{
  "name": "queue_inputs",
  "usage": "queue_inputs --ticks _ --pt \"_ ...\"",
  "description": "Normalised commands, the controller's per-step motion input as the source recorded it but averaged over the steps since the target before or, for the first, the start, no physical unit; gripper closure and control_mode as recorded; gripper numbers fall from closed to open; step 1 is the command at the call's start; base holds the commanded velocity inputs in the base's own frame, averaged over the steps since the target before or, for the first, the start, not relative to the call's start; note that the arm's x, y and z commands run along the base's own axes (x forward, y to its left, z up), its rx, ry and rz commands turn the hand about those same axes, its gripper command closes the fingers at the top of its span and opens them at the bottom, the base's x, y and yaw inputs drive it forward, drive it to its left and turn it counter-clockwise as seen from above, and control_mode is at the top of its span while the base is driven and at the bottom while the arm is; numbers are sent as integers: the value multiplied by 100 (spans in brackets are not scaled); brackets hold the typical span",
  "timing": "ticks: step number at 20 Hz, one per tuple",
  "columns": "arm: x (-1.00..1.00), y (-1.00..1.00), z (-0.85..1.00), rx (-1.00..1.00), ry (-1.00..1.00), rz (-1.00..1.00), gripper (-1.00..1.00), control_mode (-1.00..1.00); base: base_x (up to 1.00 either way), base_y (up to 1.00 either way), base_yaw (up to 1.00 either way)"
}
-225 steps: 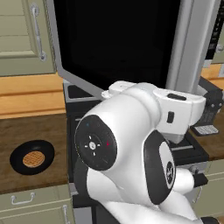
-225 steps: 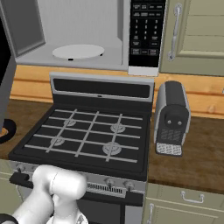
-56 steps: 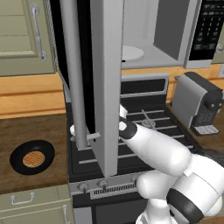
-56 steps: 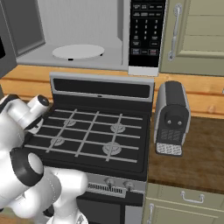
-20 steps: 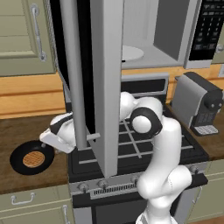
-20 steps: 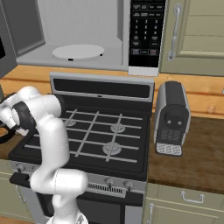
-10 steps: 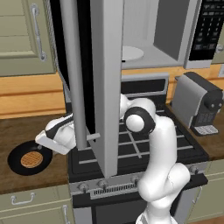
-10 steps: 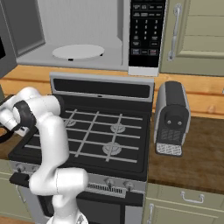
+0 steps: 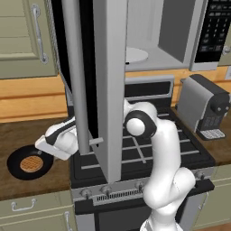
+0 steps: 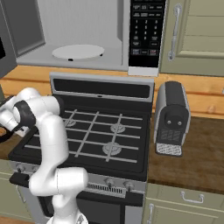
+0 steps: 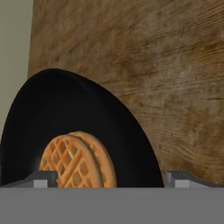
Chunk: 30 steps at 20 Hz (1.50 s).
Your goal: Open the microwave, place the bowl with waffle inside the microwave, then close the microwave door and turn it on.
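Black bowl (image 9: 27, 163) with waffle (image 9: 32, 164) resting on wooden desk (image 9: 18, 135) left of stove, gripper (image 9: 46, 147) spread at its near rim; likely stiff, light, slick-walled; best pinched across thick rim.

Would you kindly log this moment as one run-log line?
microwave door: open | bowl: on counter, holds waffle | gripper: open, straddling bowl rim | next: grasp
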Motion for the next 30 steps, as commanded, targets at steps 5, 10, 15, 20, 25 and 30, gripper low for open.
queue_inputs --ticks 5,10,15,20,25,30 --pt "0 0 -63 0 0 0 -100 -100 0 0 0" --pt "0 0 -61 0 0 0 100 -100 0 0 0" --pt "0 0 -56 0 1 0 100 -100 0 0 0" --pt "0 0 -29 0 4 0 100 -100 0 0 0" --pt "-1 -2 -14 0 0 0 100 -100 0 0 0" --pt "-26 -62 -6 0 0 -8 100 -100 0 0 0"
